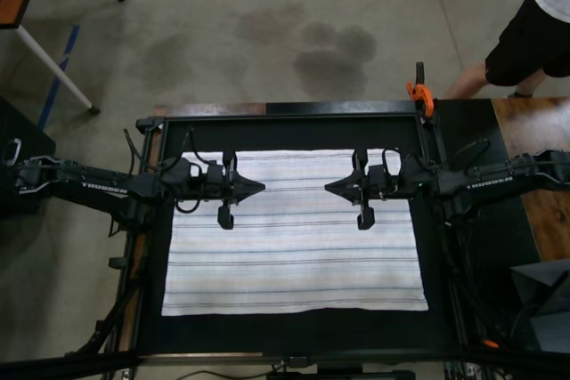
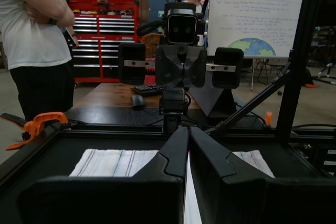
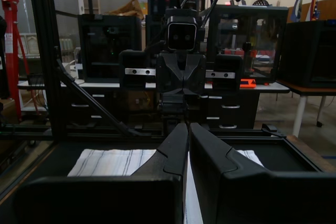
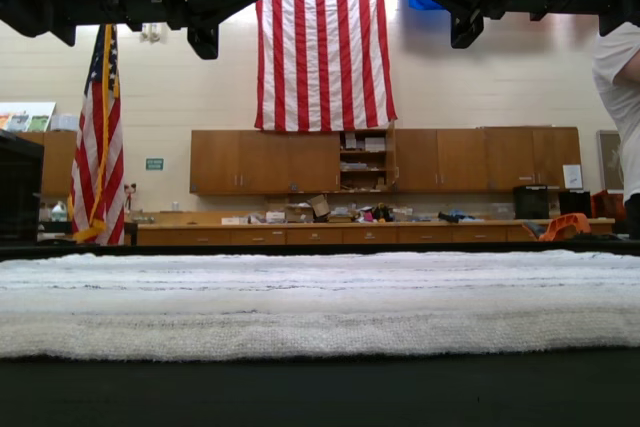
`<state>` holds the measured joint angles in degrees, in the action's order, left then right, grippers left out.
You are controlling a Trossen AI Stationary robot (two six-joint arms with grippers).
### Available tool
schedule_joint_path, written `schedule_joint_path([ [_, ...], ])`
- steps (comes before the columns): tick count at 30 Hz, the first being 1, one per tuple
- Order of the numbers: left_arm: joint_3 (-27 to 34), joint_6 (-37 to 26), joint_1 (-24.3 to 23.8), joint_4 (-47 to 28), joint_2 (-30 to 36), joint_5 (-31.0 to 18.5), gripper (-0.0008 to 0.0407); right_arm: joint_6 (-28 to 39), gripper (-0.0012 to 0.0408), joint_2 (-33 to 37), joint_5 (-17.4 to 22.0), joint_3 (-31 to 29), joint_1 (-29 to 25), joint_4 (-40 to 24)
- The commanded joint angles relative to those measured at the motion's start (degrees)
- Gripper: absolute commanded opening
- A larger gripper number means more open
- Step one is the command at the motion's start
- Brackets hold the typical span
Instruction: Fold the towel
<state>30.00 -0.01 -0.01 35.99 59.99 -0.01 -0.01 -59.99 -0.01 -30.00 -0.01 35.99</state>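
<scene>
Around the middle, the towel [image 1: 294,233] lies spread flat on the black table [image 1: 294,331], white with thin dark stripes. From the low exterior view, its top shows foreshortened behind the fuzzy near border, and the stripes blur. Above its far half, the two arms reach in from left and right and face each other, tips apart. The left gripper [image 1: 258,188] has its fingers pressed together to a point, clear of the cloth. The right gripper [image 1: 331,188] is closed the same way. Each wrist view's own fingers block the middle of the towel, so only its corners show. White lettering runs along both arms, too small for me to read.

Farther back, an orange clamp [image 1: 420,92] grips the frame's far right corner. Beyond it stands a person [image 1: 534,33], cut off by the picture's edge. Behind, a red tool chest [image 2: 102,24] reads CRAFTSMAN. The writing on the whiteboard [image 2: 257,14] is too fine to make out.
</scene>
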Motion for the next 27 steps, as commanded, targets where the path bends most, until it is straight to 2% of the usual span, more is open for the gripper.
schedule_joint_path([
  [1, -0.15, 0.0, 0.0, -0.42, 0.52, -0.02, 0.0, 0.0, 0.0, 0.11, 0.04, 0.44, -0.04, -1.88],
  [27, -0.15, 0.0, 0.0, -0.42, 0.52, -0.02, 0.0, 0.0, 0.0, 0.11, 0.04, 0.44, -0.04, -4.55],
])
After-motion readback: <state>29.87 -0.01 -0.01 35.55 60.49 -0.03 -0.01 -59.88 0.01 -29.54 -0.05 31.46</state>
